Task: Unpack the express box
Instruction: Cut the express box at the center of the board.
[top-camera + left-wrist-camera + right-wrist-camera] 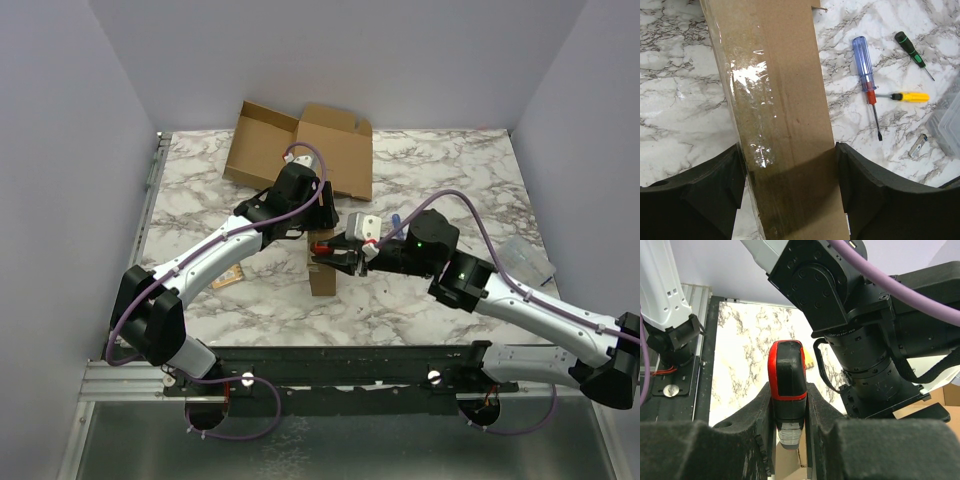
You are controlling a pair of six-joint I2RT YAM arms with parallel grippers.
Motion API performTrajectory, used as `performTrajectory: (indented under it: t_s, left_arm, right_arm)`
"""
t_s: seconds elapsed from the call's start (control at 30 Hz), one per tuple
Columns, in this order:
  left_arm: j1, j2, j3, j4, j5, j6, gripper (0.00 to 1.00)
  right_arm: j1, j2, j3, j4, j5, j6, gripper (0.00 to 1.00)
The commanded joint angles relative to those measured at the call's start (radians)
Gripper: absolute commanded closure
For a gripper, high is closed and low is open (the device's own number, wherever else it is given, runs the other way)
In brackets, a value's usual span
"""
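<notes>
While the left claw (790, 187) pinches the brown cardboard box (777, 90) by its sides, shiny clear tape down its face, the right claw (788, 407) clamps a red-and-black cutter (787, 371); the box stands mid-way across the marble table (200, 200), between both arms

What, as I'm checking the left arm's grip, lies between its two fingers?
The taped cardboard box fills the gap between the left gripper's fingers, both touching its sides; the left wrist view shows it.
</notes>
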Motion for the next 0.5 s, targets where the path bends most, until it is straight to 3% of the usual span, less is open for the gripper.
performTrajectory:
  t_s: [0.0, 0.47]
  left_arm:
    - [-0.003, -0.001, 0.002, -0.052, 0.028, 0.008, 0.35]
    - [-0.002, 0.0, 0.002, -0.052, 0.034, -0.002, 0.35]
  right_arm:
    - [0.007, -0.035, -0.013, 0.021, -0.013, 0.006, 0.99]
    - [0.008, 0.033, -0.013, 0.04, 0.015, -0.041, 0.99]
